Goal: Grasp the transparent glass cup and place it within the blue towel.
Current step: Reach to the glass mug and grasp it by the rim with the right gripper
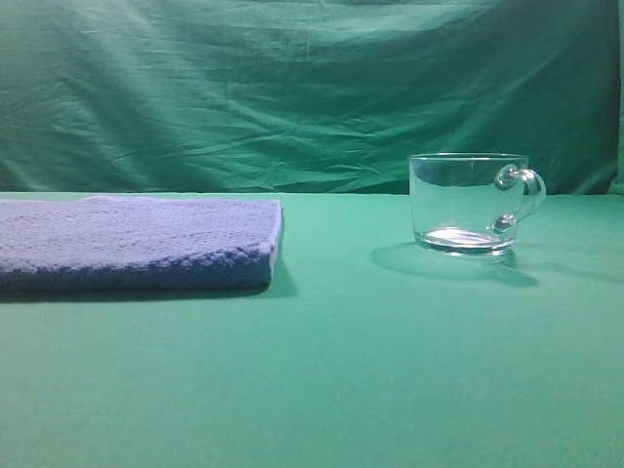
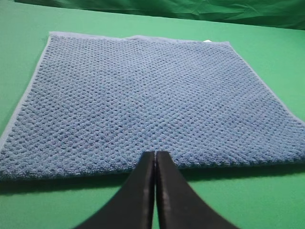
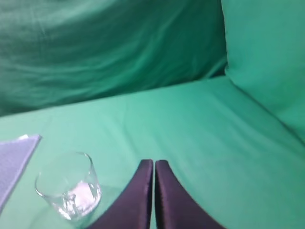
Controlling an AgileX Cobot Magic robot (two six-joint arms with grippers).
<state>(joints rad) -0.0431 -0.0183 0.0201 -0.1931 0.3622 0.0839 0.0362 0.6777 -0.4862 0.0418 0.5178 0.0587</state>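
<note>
Right gripper (image 3: pixel 153 164): we see its jaws pressed together, empty
Transparent glass cup (image 3: pixel 68 191): upright, just left of it
Blue towel (image 2: pixel 143 100): flat before our closed left gripper (image 2: pixel 155 155)

There are no words, numbers, labels or signs to read in any of the pictures.

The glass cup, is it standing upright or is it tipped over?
Upright. The transparent glass cup stands on its thick base on the green table, rim up, empty.
</note>
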